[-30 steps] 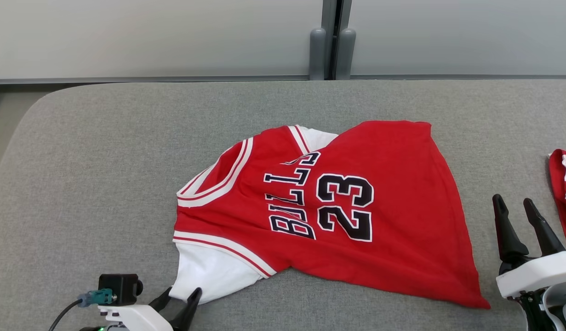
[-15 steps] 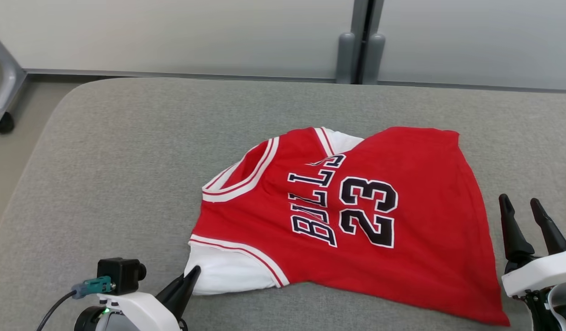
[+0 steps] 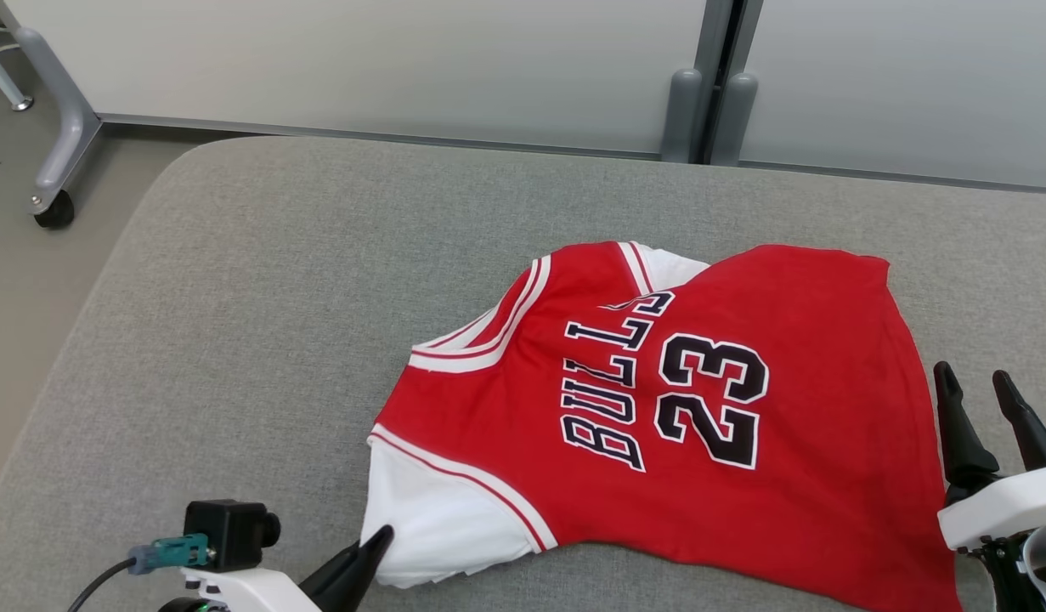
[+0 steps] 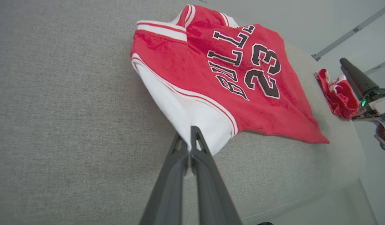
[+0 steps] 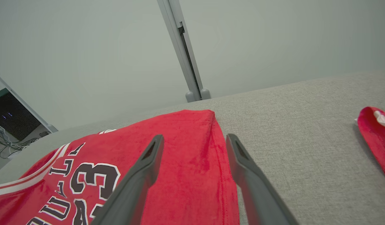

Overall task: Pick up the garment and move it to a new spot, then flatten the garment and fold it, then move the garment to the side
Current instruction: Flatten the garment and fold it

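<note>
Left fingers (image 4: 196, 140) have closed on garment (image 4: 192, 62) sleeve, clearest in wrist view.

desk (image 3: 276, 280): grey fabric top, rounded far-left corner | far: pale partition panels (image 3: 361, 59), grey posts (image 3: 683, 115) at join | left: beige floor (image 3: 21, 280), caster leg (image 3: 64, 161)

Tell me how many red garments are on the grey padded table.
2. The red number 23 jersey lies in the middle of the grey padded table; a crumpled red-and-white garment lies near its right edge, partly cut off.
</note>
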### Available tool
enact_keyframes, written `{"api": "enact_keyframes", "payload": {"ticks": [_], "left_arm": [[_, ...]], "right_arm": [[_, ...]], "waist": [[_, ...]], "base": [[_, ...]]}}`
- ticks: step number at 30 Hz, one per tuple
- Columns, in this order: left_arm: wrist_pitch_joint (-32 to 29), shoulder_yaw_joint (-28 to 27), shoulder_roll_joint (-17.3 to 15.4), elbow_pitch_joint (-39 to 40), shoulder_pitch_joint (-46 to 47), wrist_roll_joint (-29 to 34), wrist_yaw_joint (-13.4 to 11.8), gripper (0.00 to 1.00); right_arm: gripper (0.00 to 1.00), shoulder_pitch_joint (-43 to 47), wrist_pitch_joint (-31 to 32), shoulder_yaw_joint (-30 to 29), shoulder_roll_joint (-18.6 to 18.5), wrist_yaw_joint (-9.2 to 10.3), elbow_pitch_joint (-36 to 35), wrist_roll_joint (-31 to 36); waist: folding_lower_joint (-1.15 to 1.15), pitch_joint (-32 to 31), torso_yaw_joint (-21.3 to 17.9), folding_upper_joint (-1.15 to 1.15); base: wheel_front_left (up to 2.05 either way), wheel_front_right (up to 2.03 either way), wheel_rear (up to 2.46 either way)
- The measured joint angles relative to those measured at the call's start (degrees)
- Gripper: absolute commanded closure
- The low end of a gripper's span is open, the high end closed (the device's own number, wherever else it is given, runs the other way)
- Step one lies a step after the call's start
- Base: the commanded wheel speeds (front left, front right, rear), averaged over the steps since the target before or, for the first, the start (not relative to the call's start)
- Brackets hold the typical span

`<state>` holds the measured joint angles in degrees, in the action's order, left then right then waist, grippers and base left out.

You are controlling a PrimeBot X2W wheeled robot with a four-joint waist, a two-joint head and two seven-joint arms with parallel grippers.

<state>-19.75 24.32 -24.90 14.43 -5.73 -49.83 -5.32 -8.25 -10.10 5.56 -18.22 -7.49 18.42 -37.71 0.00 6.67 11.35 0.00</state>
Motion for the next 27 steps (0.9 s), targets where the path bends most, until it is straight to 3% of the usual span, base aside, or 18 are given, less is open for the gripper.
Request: {"api": "enact_keyframes", "payload": {"ticks": [4, 6, 7, 8, 9, 10, 12, 19, 27], "left_arm": [[-0.6, -0.8, 0.8, -5.2, 0.6, -2.2, 0.0, 0.98], [-0.5, -0.7, 1.0, -10.3, 1.8, -2.1, 0.6, 0.82], [0.3, -1.3, 1.8, -13.0, 2.7, -2.8, 1.2, 0.84], [1.3, -1.6, 2.7, -15.7, 3.9, -3.4, 2.0, 0.76], [2.6, -1.6, 3.6, -18.2, 5.2, -3.0, 2.4, 0.62], [3.6, -1.6, 4.0, -20.9, 6.3, -2.4, 3.0, 0.62], [5.8, -1.9, 4.7, -25.5, 8.4, -1.8, 3.8, 0.00], [11.1, -2.0, 4.7, -35.1, 10.8, 1.5, 4.3, 0.00], [16.3, -3.0, 3.6, -33.6, 9.6, 3.2, 3.7, 0.00]], "right_arm": [[0.00, -0.3, 0.3, 0.6, 0.4, 0.00, 0.4, 0.6], [0.00, -0.6, 0.5, 1.2, 0.7, 0.00, 0.6, 0.6], [0.00, -0.7, 0.5, 1.5, 0.8, 0.00, 0.8, 0.6], [0.00, -0.7, 0.5, 1.8, 1.0, 0.00, 0.9, 0.7], [0.00, -0.9, 0.5, 2.1, 1.1, 0.00, 1.0, 0.7], [0.00, -1.1, 0.5, 2.3, 1.1, 0.00, 1.1, 0.7], [0.00, -1.5, 0.5, 2.6, 1.1, 0.00, 1.2, 0.7], [0.00, -1.8, 0.4, 3.4, 1.1, 0.00, 2.0, 0.7], [0.00, -1.7, -0.6, 3.7, 1.3, 0.00, 2.3, 0.9]], "waist": [[0.00, -0.2, -0.6, 0.00], [0.00, -0.2, -1.2, 0.00], [0.00, -0.2, -1.5, 0.00], [0.00, -0.2, -1.8, 0.00], [0.00, -0.2, -2.1, 0.00], [0.00, -0.1, -2.4, 0.00], [0.00, 0.1, -3.0, 0.00], [0.00, 0.1, -4.2, 0.00], [0.00, -0.9, -4.2, 0.00]], "base": [[0.00, 0.00, 0.00], [0.00, 0.00, 0.00], [0.00, 0.00, 0.00], [0.00, 0.00, 0.00], [0.00, 0.00, 0.00], [0.00, 0.00, 0.00], [0.00, 0.00, 0.00], [0.00, 0.00, 0.00], [0.00, 0.00, 0.00]]}}
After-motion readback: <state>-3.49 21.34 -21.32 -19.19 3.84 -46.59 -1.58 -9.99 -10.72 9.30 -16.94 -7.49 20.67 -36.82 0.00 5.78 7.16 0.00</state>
